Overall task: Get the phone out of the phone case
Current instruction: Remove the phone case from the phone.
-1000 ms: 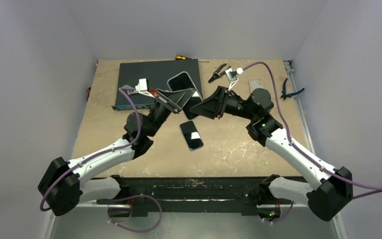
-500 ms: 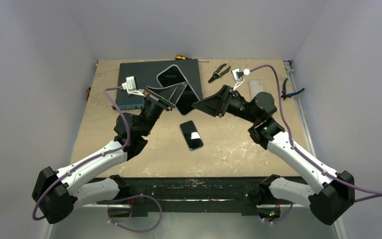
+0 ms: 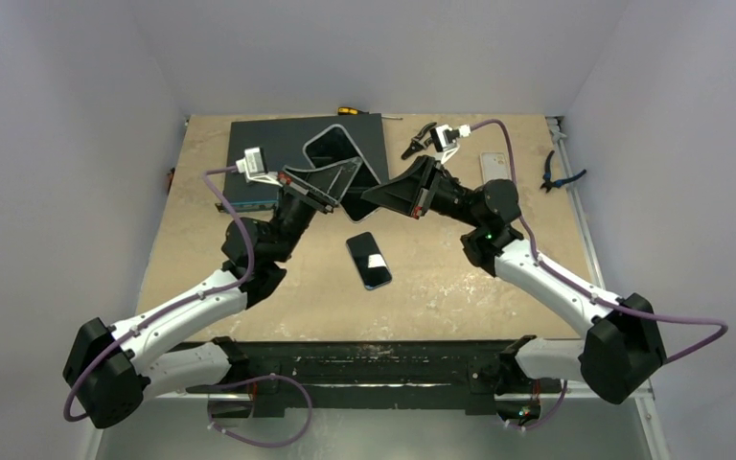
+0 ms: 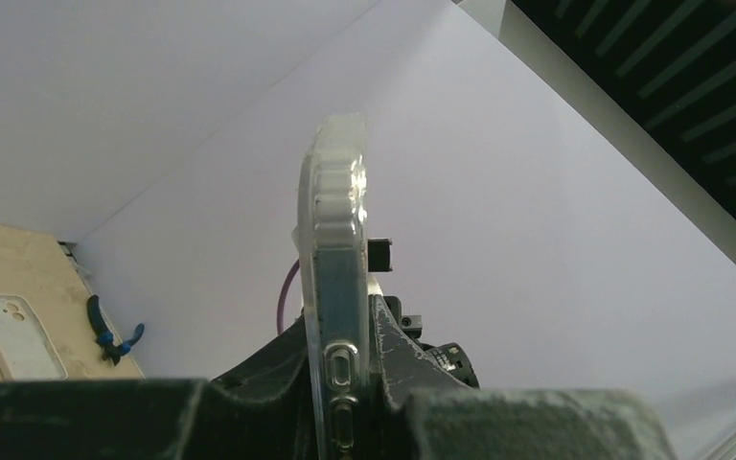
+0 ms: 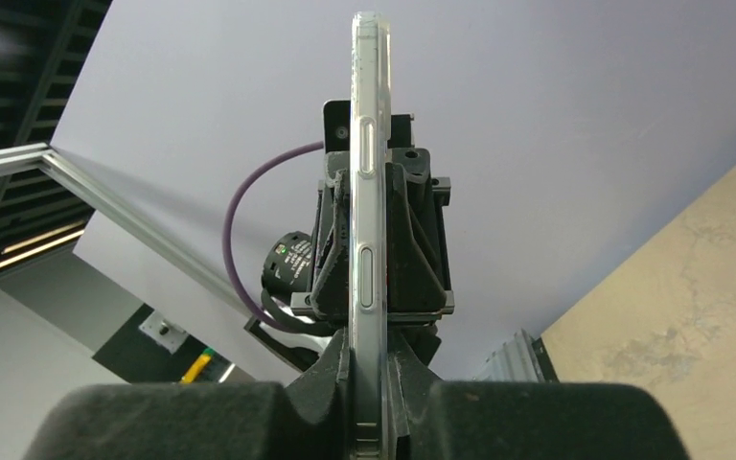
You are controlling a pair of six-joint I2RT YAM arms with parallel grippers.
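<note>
Near held phone case (image 3: 333, 151), top view only: loose phone (image 3: 369, 260).

Phone (image 3: 369, 260) on table (image 3: 441, 278); phone case (image 3: 333, 151) aloft behind it

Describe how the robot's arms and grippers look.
The left arm and right arm have white links, black joints and purple cables. The left gripper and right gripper are black, with dark padded fingers. A green light shows on the right arm.

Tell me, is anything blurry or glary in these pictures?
Top view: evenly lit and sharp, with a white glare patch on the loose phone. Left wrist view: near fingers blurred. Right wrist view: near fingers blurred too, the cased phone edge sharp.
</note>
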